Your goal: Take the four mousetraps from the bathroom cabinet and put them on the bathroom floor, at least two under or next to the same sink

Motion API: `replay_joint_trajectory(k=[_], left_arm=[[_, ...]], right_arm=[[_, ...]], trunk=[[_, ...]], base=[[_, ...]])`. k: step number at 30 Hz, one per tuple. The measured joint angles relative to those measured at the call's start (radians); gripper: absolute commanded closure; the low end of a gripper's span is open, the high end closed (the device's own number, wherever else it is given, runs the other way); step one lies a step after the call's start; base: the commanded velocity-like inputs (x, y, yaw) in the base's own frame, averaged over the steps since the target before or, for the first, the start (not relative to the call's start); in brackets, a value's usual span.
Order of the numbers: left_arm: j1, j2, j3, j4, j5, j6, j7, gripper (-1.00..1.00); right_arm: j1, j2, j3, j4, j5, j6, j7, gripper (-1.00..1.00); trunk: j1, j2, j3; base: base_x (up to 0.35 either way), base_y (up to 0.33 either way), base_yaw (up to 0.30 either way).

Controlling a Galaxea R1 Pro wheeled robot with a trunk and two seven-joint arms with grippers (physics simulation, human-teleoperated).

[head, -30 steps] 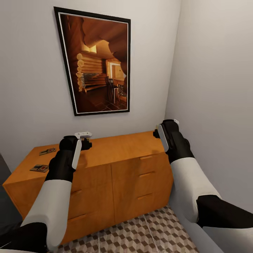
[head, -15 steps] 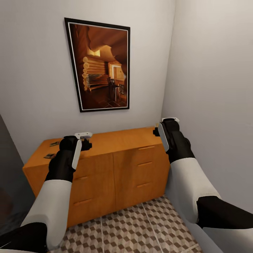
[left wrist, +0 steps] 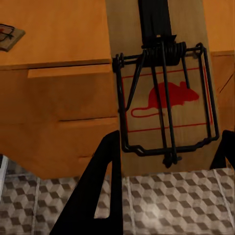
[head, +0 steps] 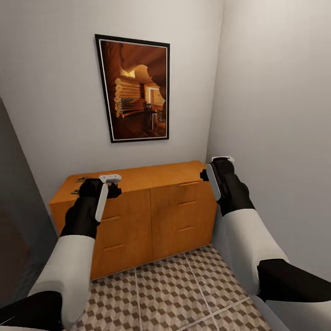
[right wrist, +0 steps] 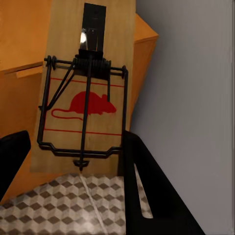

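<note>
grippers left (left wrist: 166,161) and right (right wrist: 73,156) each pinch a mousetrap (left wrist: 164,103) — two remain on the cabinet (head: 138,177), none floored.

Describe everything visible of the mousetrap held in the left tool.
The flat tan wooden mousetrap with black wire parts sits between the left tool's black fingers. Its board bears a red mouse silhouette inside a thin red outline. A coiled spring crosses near the top, and a rectangular wire bar lies flat over the print. It hangs before the orange-brown wooden cabinet, above the cube-patterned tiled floor.
</note>
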Motion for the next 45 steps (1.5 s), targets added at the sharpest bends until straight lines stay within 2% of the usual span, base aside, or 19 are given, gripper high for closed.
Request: replay_joint_trajectory(k=[16,45], left_arm=[[0.000,-0.009,-0.002,0.028,0.000,-0.005,-0.003,1.00],[0.000,-0.008,0.000,0.030,0.012,-0.005,-0.003,1.00]], right_arm=[[0.007,0.000,-0.003,0.005,-0.002,0.000,0.000,1.00],[0.023,0.000,-0.001,0.005,0.006,0.000,0.000,1.00]], trunk=[[0.000,0.000,0.000],[0.000,0.000,0.000]], base=[[-0.346,0.000,0.000],[-0.346,0.000,0.000]])
